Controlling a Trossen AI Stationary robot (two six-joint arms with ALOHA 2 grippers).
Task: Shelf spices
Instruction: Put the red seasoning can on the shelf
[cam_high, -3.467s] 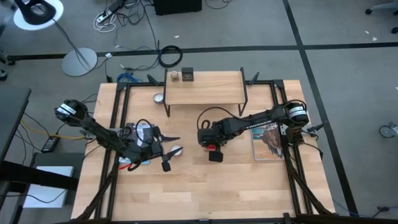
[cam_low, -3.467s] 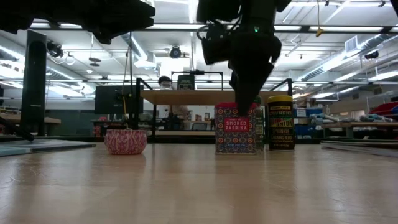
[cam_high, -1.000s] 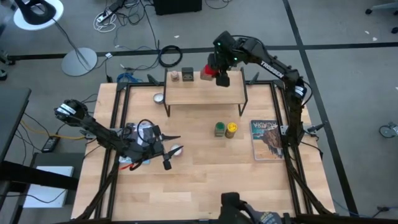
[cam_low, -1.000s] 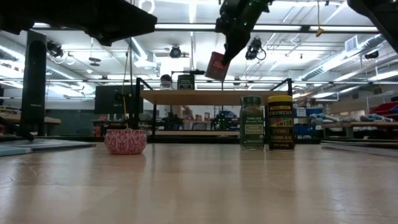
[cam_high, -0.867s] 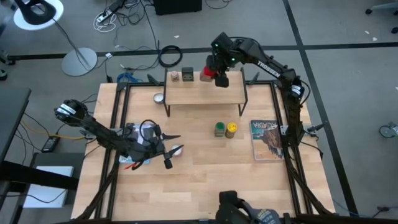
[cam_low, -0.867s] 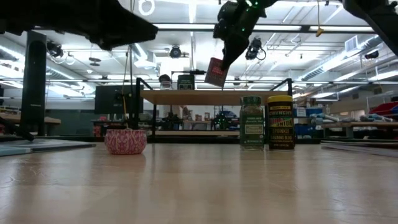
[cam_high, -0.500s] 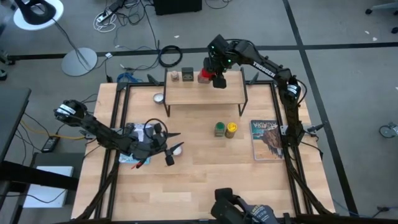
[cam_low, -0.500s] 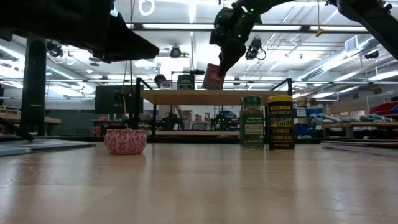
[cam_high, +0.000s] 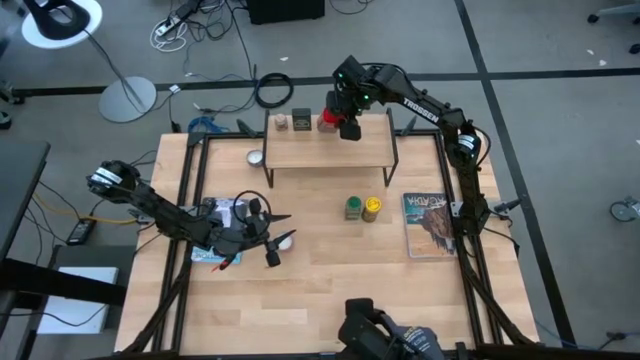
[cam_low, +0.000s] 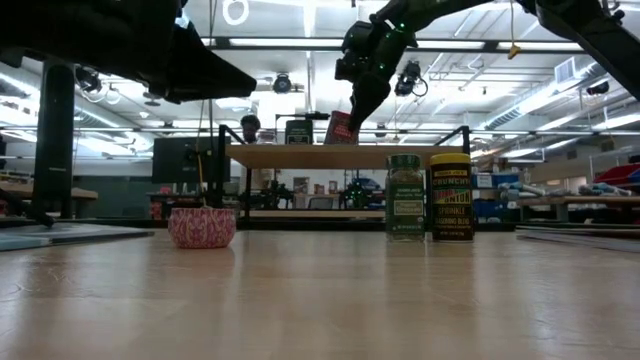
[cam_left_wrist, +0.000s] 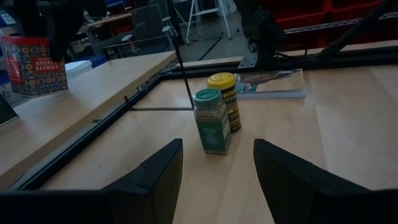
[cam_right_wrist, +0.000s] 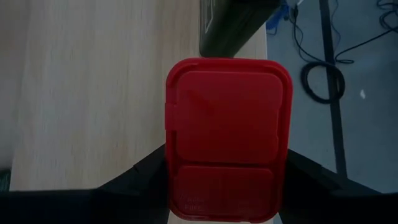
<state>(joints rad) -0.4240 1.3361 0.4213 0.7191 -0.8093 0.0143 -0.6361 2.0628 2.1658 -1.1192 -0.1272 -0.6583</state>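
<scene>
Red tin (cam_right_wrist: 227, 138) gripped between right fingers (cam_right_wrist: 155, 165), over shelf (cam_high: 330, 140), left fingers (cam_left_wrist: 155, 174) apart.

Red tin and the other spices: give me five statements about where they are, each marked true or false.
1. The right gripper holds the red tin at the shelf. True.
2. The green-capped jar is on the shelf. False: it stands on the tabletop beside the yellow jar.
3. The black tin is on the shelf. True.
4. The left gripper holds the yellow jar. False: it is open and empty.
5. The book lies on the shelf. False: on the tabletop.
</scene>
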